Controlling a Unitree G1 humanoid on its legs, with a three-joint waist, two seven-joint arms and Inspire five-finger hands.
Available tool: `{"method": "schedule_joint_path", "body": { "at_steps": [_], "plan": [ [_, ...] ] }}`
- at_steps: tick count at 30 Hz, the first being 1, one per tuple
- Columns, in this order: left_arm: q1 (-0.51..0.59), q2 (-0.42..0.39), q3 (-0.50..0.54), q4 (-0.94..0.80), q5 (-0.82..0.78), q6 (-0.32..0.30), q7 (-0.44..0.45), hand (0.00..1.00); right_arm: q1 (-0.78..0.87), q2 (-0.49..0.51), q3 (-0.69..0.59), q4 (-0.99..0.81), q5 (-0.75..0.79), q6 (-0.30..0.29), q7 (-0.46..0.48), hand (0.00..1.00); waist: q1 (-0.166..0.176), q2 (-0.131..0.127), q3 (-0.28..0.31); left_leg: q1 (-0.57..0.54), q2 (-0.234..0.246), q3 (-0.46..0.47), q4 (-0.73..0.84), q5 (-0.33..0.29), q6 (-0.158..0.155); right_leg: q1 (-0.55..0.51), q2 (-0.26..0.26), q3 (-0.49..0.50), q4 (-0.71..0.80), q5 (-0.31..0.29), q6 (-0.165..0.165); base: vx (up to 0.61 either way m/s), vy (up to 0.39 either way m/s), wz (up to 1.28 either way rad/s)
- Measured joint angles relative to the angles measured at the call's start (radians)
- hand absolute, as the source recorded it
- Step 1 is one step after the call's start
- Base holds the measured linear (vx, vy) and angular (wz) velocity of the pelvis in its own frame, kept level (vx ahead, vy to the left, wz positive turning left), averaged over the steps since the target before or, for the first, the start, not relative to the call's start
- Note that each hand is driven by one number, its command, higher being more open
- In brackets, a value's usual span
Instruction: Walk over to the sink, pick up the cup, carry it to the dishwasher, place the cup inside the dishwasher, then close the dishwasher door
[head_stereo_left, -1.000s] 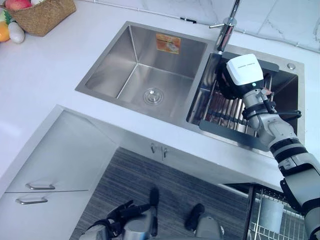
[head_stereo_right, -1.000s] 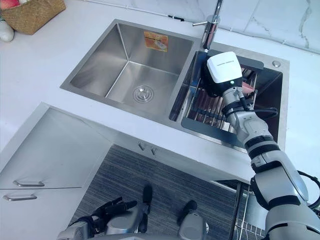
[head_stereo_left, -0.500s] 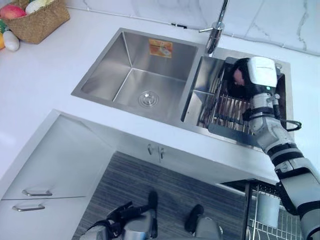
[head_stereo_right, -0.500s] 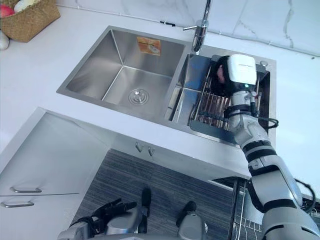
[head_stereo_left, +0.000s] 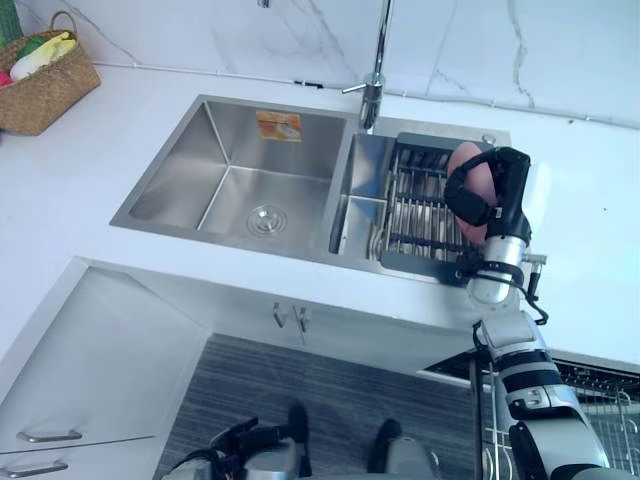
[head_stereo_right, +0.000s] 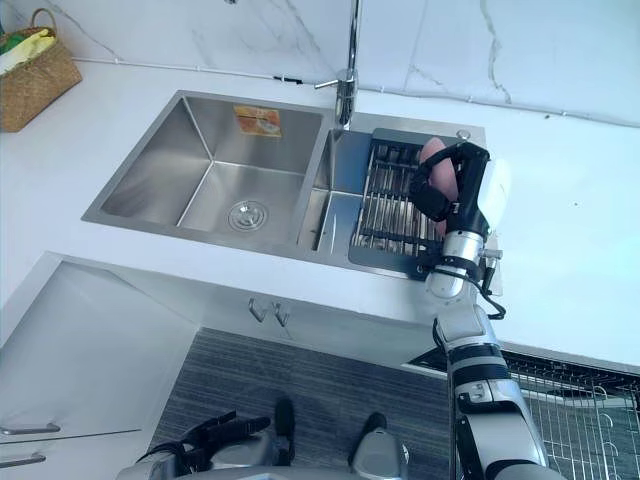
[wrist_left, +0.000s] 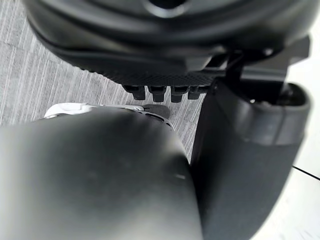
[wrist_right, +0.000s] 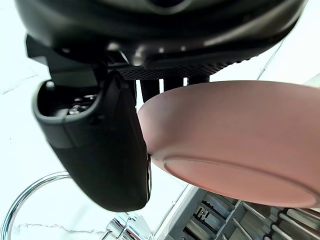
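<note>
One pink cup (wrist_right: 235, 135) in right hand (head_stereo_left: 512, 190); sink (head_stereo_left: 180, 180) label (head_stereo_left: 278, 126) unreadable.

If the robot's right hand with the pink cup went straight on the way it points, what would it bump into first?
Probably the white marble wall behind the steel sink. The right hand, curled round the pink cup, points that way, but depth is unclear.

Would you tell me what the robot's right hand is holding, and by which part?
The right hand holds the pink cup, curled round its side wall.
</note>
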Motion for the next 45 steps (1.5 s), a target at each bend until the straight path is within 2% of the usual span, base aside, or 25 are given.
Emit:
{"method": "schedule_joint_path", "body": {
  "at_steps": [15, 21, 27, 35, 38, 41, 43, 45],
  "plan": [
    [0.013, -0.009, 0.02, -0.001, 0.039, 0.0, 0.014, 1.0, 0.082, 0.041, -0.08, -0.148, 0.042, -0.032, -0.05, 0.0, -0.007, -0.001, -0.015, 0.029, 0.005, 0.01, -0.002, -0.002, -0.002, 0.027, 0.01, 0.012, -0.016, 0.014, -0.002, 0.01, -0.011, -0.02],
    [0.014, -0.01, 0.021, 0.012, 0.039, 0.0, 0.017, 1.0, 0.081, 0.04, -0.144, -0.312, 0.081, -0.106, -0.103, 0.0, -0.008, -0.002, -0.024, 0.046, 0.009, 0.01, -0.003, -0.008, -0.004, 0.044, 0.016, 0.016, -0.027, 0.016, -0.003, 0.0, -0.006, -0.02],
    [0.015, -0.01, 0.022, 0.021, 0.04, -0.003, 0.02, 1.0, 0.078, 0.04, -0.177, -0.375, 0.121, -0.136, -0.138, 0.0, -0.008, -0.004, -0.027, 0.058, 0.01, 0.023, -0.003, -0.009, -0.004, 0.047, 0.019, 0.03, -0.027, 0.018, -0.005, 0.01, -0.004, -0.07],
    [0.016, -0.008, 0.023, 0.03, 0.071, -0.009, 0.022, 1.0, 0.078, 0.039, -0.24, -0.452, 0.121, -0.137, -0.161, 0.0, -0.016, -0.015, -0.046, 0.062, 0.008, 0.029, -0.003, -0.02, -0.004, 0.046, 0.02, 0.038, -0.028, 0.017, -0.005, 0.01, 0.002, -0.02],
    [0.022, -0.003, 0.028, 0.032, 0.088, -0.01, 0.022, 1.0, 0.103, 0.032, -0.279, -0.533, 0.119, -0.136, -0.16, 0.0, -0.027, -0.028, -0.054, 0.071, 0.005, 0.042, -0.003, -0.024, -0.002, 0.042, 0.019, 0.054, -0.023, 0.016, -0.003, 0.05, 0.016, -0.14],
    [0.027, 0.001, 0.039, 0.032, 0.122, -0.007, 0.021, 1.0, 0.173, -0.002, -0.337, -0.61, 0.116, -0.116, -0.151, 0.0, -0.038, -0.048, -0.065, 0.081, 0.0, 0.073, -0.003, -0.034, 0.002, 0.025, 0.021, 0.084, -0.014, 0.017, -0.001, 0.05, 0.034, -0.31],
    [0.029, 0.003, 0.041, 0.033, 0.143, 0.007, 0.02, 1.0, 0.201, -0.006, -0.38, -0.636, 0.109, -0.094, -0.139, 0.0, -0.058, -0.06, -0.073, 0.082, -0.002, 0.109, -0.003, -0.041, 0.003, 0.009, 0.023, 0.104, -0.021, 0.026, 0.001, 0.03, 0.068, -0.49],
    [0.029, 0.004, 0.048, 0.033, 0.154, 0.026, 0.021, 1.0, 0.227, -0.008, -0.419, -0.642, 0.108, -0.062, -0.131, 0.0, -0.067, -0.069, -0.08, 0.083, 0.004, 0.186, 0.002, -0.056, 0.004, -0.017, 0.029, 0.105, -0.053, 0.039, -0.019, 0.03, 0.09, -0.94]
  ]
}}
